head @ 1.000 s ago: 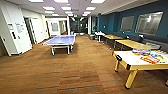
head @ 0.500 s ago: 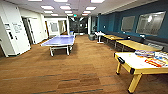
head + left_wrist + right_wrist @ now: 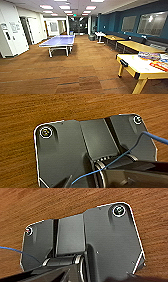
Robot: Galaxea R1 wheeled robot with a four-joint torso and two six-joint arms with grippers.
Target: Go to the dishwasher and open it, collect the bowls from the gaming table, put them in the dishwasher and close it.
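Head view: a blue table-tennis table (image 3: 59, 40) stands on brown wood-pattern carpet (image 3: 75, 72), with a yellow-legged white games bench (image 3: 140, 67) at right carrying colourful boxes (image 3: 149, 55). Long yellow benches (image 3: 135, 45) line the dark blue wall (image 3: 112, 22). I cannot make out the dishwasher, and cannot tell either end effector's state.

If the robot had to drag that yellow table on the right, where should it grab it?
Probably the near corner of the yellow table, coming from the open wooden floor on its left. The top's thick yellow edge overhangs the splayed leg there, giving a rim to pinch, and the colourful boxes lie farther back, away from that corner.
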